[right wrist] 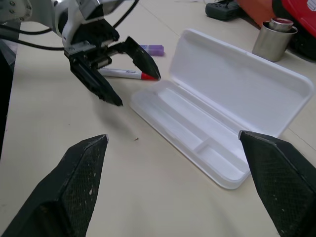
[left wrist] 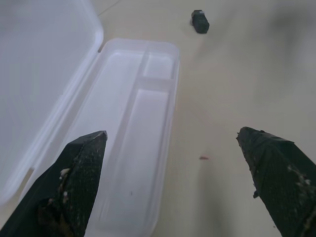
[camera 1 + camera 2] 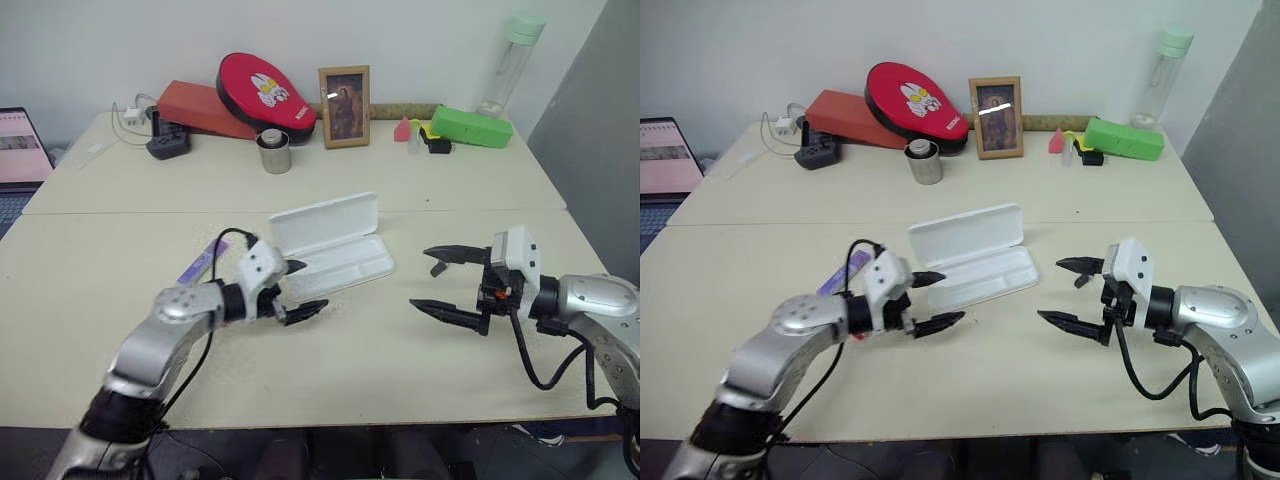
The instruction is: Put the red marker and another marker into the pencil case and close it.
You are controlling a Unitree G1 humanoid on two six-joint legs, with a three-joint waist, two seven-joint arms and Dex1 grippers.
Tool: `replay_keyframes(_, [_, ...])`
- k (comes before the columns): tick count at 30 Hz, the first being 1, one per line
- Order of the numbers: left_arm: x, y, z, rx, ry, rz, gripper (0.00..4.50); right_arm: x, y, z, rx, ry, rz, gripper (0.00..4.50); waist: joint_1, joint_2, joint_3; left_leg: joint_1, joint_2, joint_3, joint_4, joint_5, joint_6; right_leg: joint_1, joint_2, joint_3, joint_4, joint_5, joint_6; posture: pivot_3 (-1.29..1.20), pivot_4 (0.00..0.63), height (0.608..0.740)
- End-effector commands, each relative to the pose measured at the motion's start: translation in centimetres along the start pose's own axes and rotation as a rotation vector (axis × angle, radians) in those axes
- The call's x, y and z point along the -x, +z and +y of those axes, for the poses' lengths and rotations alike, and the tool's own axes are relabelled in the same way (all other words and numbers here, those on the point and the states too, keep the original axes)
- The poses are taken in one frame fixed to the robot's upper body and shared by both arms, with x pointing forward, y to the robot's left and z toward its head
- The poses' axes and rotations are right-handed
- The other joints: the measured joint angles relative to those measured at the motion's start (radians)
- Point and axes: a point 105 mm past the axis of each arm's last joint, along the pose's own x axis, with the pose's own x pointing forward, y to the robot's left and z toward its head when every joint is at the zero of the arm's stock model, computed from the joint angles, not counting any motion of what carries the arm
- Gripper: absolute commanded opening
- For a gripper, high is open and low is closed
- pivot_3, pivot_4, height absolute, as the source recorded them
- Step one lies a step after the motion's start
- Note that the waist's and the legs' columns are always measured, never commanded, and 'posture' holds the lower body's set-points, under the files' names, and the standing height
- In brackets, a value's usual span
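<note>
Nearest the camera, two grippers hover over the cream tabletop [image 3: 420,380], facing each other. Both stand wide open and empty: the left gripper [image 3: 297,290] sits just short of the near-left end of the pencil case, and the right gripper [image 3: 448,283] is off to the right, apart from the case.

One pencil case [image 3: 335,250] lies between them, a flat white plastic box with its hinged lid standing open at the far side. Its tray is divided into long slots and one small square pocket, and nothing lies in it.

One red marker [image 1: 129,73], a slim white pen with a red end, rests on the tabletop behind the left gripper, outside the case. Small dark print runs along its barrel, too small to read. Just beyond it lies one purple highlighter [image 1: 153,50], also outside the case; in the head views its lilac barrel [image 3: 203,262] peeks past the left wrist, label unreadable.

At the far edge stand one metal cup [image 3: 274,152], one framed picture [image 3: 344,106], one round red pad [image 3: 264,90] bearing a white cartoon figure, one green case [image 3: 471,127] and one clear bottle [image 3: 508,62] with a pale green cap.
</note>
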Motion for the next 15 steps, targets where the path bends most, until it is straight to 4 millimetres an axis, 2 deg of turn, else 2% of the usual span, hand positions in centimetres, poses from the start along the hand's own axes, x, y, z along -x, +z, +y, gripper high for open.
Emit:
replay_keyframes(1, [-1.8, 0.1, -1.0, -0.034, -0.073, 0.021, 4.5, 0.1, 1.6, -0.1, 0.049, -0.041, -0.033, 4.46, -0.002, 0.0, 0.0, 0.0, 0.0, 0.0, 0.0, 0.0, 0.0, 0.0, 0.0, 0.0, 0.0, 0.0, 0.0, 0.0, 0.15, 0.74])
replay_keyframes(7, [-3.8, -0.7, -1.8, -0.025, -0.126, 0.065, 4.5, 0.1, 1.9, 0.1, 0.042, -0.058, -0.04, 4.46, -0.004, 0.0, 0.0, 0.0, 0.0, 0.0, 0.0, 0.0, 0.0, 0.0, 0.0, 0.0, 0.001, 0.0, 0.0, 0.0, 0.15, 0.74])
replay_keyframes(11, [-5.0, -1.8, -1.2, -0.003, -0.083, 0.139, 4.5, 0.2, 1.8, 0.2, 0.035, -0.059, -0.033, 4.46, -0.004, 0.0, 0.0, 0.0, 0.0, -0.001, 0.0, 0.0, 0.0, 0.0, 0.0, -0.001, 0.001, 0.0, 0.0, 0.0, 0.15, 0.74])
replay_keyframes(15, [-6.0, -1.7, -1.0, 0.012, -0.06, 0.143, 4.5, 0.2, 1.8, 0.1, 0.029, -0.065, -0.027, 4.46, -0.005, 0.0, 0.0, 0.0, 0.0, -0.001, 0.0, 0.0, 0.0, 0.0, 0.0, 0.0, 0.001, 0.0, 0.0, 0.0, 0.15, 0.74])
